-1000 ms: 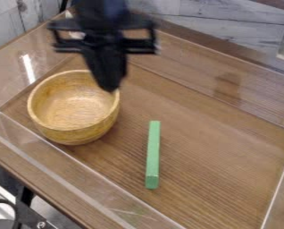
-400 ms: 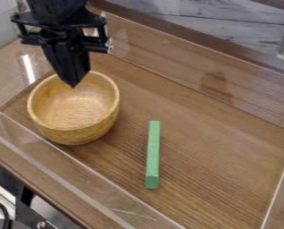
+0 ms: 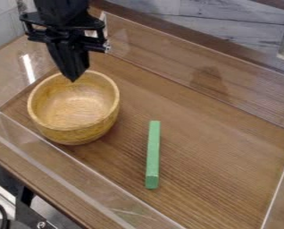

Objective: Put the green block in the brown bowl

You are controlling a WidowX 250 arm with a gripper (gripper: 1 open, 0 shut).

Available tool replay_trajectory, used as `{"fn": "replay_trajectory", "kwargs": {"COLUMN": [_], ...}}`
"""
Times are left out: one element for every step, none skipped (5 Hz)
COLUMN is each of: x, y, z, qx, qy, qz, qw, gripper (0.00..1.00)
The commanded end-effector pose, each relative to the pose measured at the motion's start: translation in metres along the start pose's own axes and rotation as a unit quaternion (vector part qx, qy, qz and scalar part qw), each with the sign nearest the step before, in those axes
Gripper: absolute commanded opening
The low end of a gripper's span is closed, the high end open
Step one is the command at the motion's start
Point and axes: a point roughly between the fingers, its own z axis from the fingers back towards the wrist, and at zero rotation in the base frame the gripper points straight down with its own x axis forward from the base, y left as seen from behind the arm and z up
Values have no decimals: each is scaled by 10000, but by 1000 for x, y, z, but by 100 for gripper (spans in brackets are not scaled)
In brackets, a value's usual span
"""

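The closed pincer [image 3: 73, 77] hangs over the bowl [image 3: 73, 107]. From it, the 1 green block [image 3: 153, 154] lies nearer the camera and rightward in view, long axis pointing roughly toward the camera.

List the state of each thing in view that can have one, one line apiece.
End effector: shut, above the far side of the bowl, holding nothing visible.
Brown bowl: upright, nothing visible inside it.
Green block: lying flat on the table, outside the bowl, ungrasped.
Table: bearing the bowl and the block.
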Motion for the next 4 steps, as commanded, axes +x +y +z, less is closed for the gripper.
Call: {"fn": "replay_trajectory", "kwargs": {"x": [8, 7, 10, 15], "y": [2, 1, 6, 12], "z": [0, -16, -30, -40], "qx": [168, 267, 386, 478], "qy": [-247, -279, -357, -390], "qz": [-77, -116, 37, 199], "qw": [9995, 9992, 9986, 9979], "gripper": [0, 0, 0, 0]}}
